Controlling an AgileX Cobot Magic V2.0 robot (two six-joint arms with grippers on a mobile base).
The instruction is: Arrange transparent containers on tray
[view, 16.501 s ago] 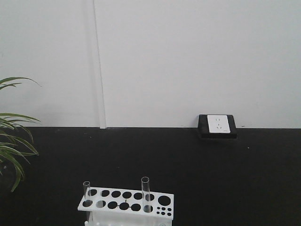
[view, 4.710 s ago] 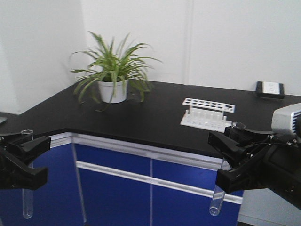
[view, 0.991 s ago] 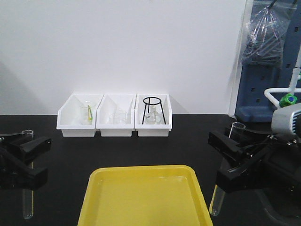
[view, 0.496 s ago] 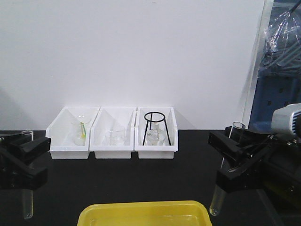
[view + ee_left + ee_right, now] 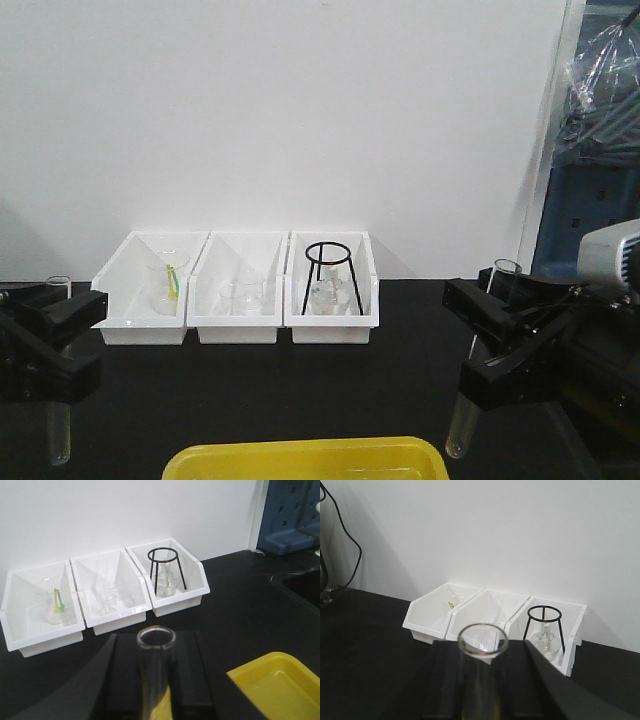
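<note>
we see left jaws clenched on one test tube (image 5: 58, 432), right jaws on a second tube (image 5: 459, 428), both upright, flanking the yellow tray (image 5: 300, 457). risk: released too high, glass cracks on counter (image 5: 250, 385).

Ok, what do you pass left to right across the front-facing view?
Left gripper with clear glass test tube, three white plastic bins, black wire tripod in the last, right gripper with second glass tube.
</note>
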